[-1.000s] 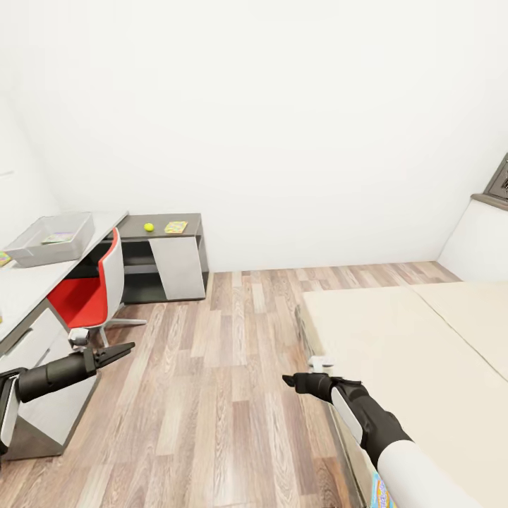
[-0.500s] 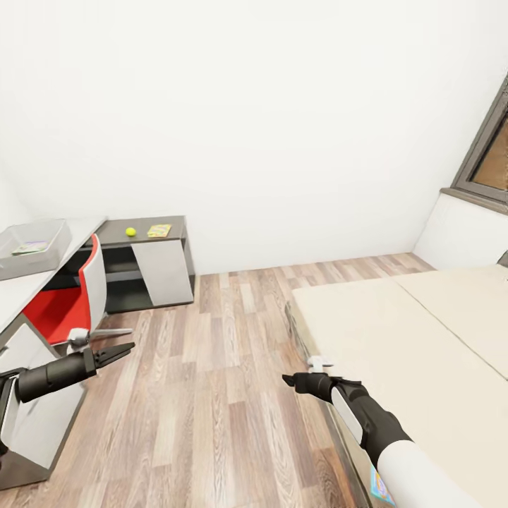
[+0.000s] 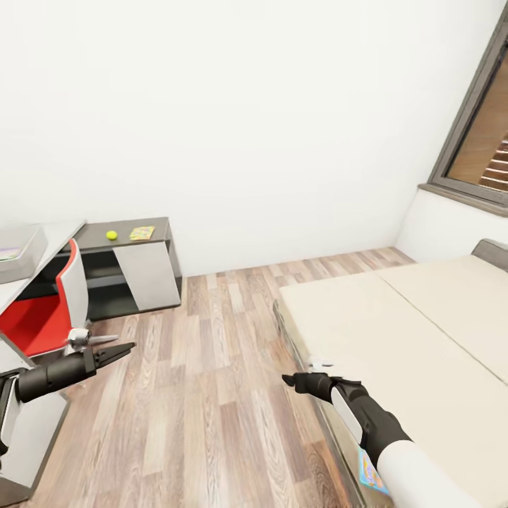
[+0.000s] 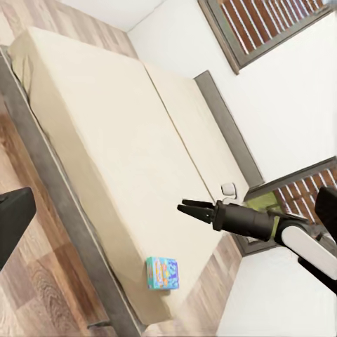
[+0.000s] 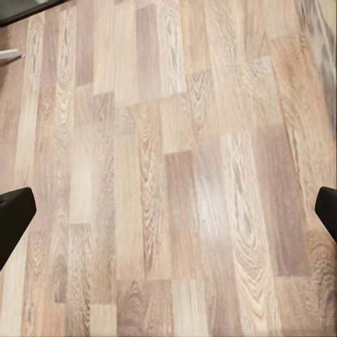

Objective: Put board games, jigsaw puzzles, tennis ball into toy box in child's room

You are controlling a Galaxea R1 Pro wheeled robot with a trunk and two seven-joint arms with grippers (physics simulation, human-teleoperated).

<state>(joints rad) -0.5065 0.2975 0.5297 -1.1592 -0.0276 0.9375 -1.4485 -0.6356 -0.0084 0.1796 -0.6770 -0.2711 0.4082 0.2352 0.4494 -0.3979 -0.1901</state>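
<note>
Nearest, the right gripper [image 3: 291, 381] is hanging over the plank floor [image 3: 212, 395] beside the bed [image 3: 395, 353], holding nothing. In the right wrist view its jaws are standing wide apart over bare planks. The left gripper [image 3: 121, 350] is reaching forward over the floor near the red chair [image 3: 42, 310]; its jaws are standing wide apart and carrying nothing, as the two dark finger tips at opposite edges of the left wrist view show.

A small blue game box [image 4: 162, 273] is lying flat on the cream cover at the bed's near edge, just below the right arm; its corner [image 3: 372, 471] is also peeking out in the head view. It is probably light, stiff card with a slick printed face, so a pinch across its short sides at the overhanging edge looks best.

Farther off, on the low dark part of the table [image 3: 159, 233], the ball [image 3: 111, 235] is sitting close to a puzzle [image 3: 142, 232]. The ball will likely roll if nudged; the thin puzzle will need lifting by an edge. A corner of the toy box [image 3: 21, 248] is showing on the lighter top.
</note>
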